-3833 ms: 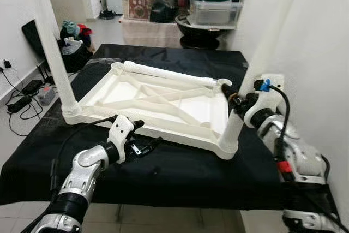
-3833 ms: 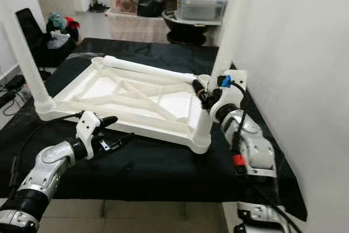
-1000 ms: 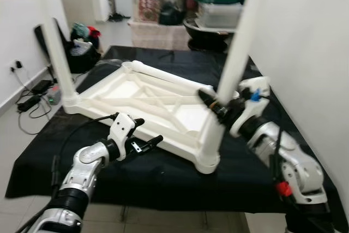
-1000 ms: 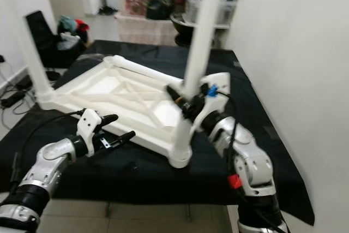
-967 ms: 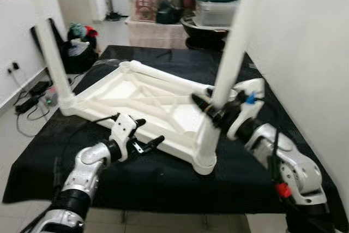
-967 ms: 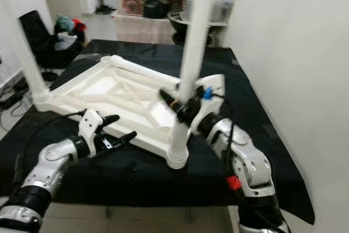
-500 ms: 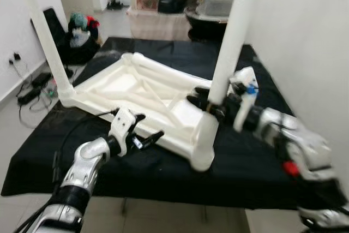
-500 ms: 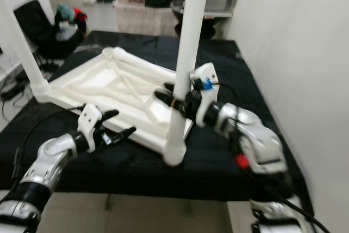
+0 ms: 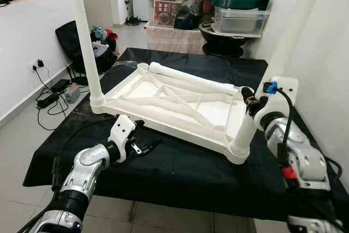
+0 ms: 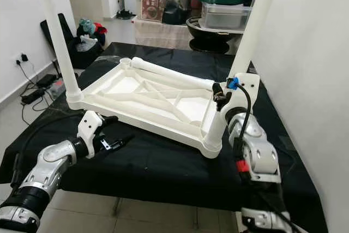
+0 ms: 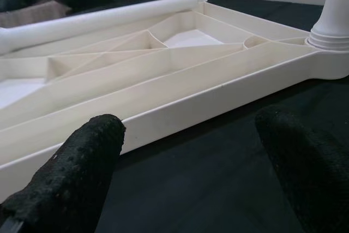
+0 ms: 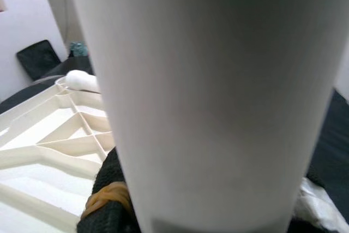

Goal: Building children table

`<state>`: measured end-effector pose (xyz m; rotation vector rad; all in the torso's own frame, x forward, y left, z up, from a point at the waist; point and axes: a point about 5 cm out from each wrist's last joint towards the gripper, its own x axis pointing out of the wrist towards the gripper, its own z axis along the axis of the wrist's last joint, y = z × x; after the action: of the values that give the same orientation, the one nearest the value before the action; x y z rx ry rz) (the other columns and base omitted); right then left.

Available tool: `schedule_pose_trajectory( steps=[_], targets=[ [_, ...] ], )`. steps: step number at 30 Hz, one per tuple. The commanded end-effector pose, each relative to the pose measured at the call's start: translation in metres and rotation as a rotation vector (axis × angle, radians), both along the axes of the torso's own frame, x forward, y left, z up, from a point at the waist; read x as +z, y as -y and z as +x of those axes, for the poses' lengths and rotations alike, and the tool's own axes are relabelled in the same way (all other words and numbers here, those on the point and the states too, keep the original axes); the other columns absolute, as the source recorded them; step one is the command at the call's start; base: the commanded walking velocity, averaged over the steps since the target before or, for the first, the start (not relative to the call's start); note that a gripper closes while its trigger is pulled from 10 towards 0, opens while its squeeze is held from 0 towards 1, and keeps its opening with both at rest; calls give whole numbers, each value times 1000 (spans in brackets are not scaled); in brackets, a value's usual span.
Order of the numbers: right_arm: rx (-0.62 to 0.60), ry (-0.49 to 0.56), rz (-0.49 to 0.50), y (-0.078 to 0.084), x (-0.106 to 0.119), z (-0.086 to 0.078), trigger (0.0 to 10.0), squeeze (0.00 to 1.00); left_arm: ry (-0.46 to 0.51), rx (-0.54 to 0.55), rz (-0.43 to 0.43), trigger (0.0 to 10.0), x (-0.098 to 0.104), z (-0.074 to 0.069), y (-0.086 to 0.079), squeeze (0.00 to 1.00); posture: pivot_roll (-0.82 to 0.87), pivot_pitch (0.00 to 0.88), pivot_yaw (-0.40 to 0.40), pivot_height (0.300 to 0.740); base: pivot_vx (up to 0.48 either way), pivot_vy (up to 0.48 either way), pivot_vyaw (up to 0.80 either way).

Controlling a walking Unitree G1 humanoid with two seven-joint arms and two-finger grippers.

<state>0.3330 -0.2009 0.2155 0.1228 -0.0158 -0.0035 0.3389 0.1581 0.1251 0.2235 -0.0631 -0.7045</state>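
- White tabletop [image 9: 174, 102] lies upside down on the black-draped table [image 9: 180, 167], with two legs upright in its near corners.
- Right gripper [image 10: 221, 97] is clamped around the near-right leg [image 9: 275, 64], low on its shaft; its wrist camera sees that leg [image 12: 207, 96] pressed close.
- Left gripper [image 9: 143, 144] hovers at the near rim, fingers [image 11: 82, 167] spread wide, gripping nothing.
- A loose leg [image 9: 191, 80] lies along the far edge.

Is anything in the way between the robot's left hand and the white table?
Nothing visible. The open left gripper hovers over bare black cloth, just short of the upside-down white plastic tabletop's near edge. The right gripper grips the upright white leg.
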Motion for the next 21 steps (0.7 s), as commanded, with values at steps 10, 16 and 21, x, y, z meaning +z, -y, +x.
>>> schedule_pose_trajectory(
  steps=[10,16,21],
  targets=[
    [434,33,179,-39,9,-4,10000,0,1,-11,11,10000,1,2,2,0,32,0,-45,740,0,0,0],
    [905,128,102,-54,30,-38,10000,0,-1,-16,8,10000,1,1,2,0,42,0,-50,740,0,0,0],
    [1098,59,-70,-64,15,-54,10000,0,-2,-18,8,10000,0,0,1,0,44,0,-55,740,0,0,0]
  ],
)
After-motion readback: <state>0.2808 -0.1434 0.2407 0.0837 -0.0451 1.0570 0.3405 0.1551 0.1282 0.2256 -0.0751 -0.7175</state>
